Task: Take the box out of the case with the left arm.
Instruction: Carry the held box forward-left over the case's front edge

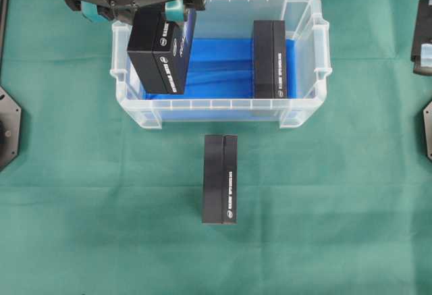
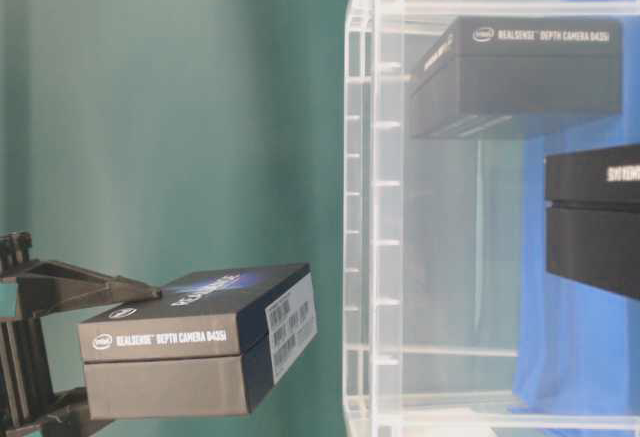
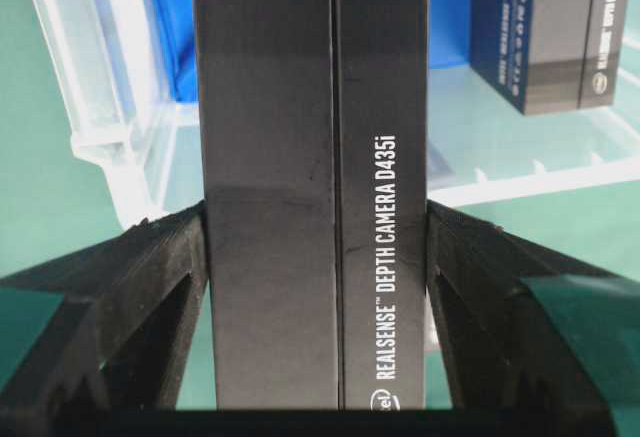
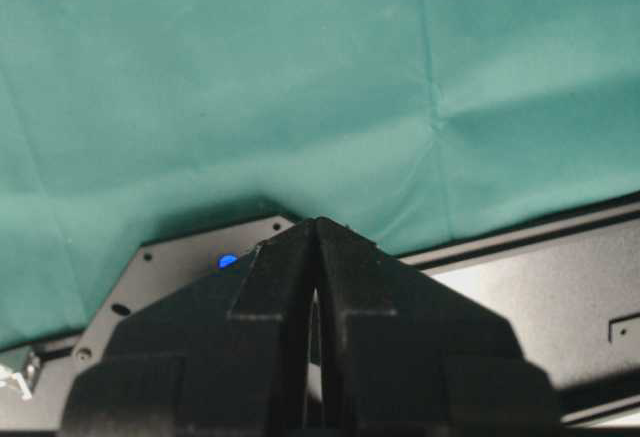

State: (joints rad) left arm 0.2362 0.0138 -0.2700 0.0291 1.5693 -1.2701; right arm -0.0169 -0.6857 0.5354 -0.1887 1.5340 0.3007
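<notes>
Left gripper (image 3: 318, 257) clamps the box (image 1: 162, 48) across its flat sides over the case (image 1: 223, 114); rigid cardboard, likely light, smooth. Right gripper (image 4: 316, 257) pinched closed, empty.

A wrinkled green cloth (image 1: 101, 227) covered the whole tabletop, creased in long shallow folds (most plainly in the right wrist view, where several creases met at one point). The light was even and soft, casting only faint shadows. Dark metal mounting plates (image 1: 8, 127) sat at the left and right edges of the overhead view. In the table-level view the green cloth (image 2: 180, 107) filled the backdrop, blurred. No walls or windows showed.
</notes>
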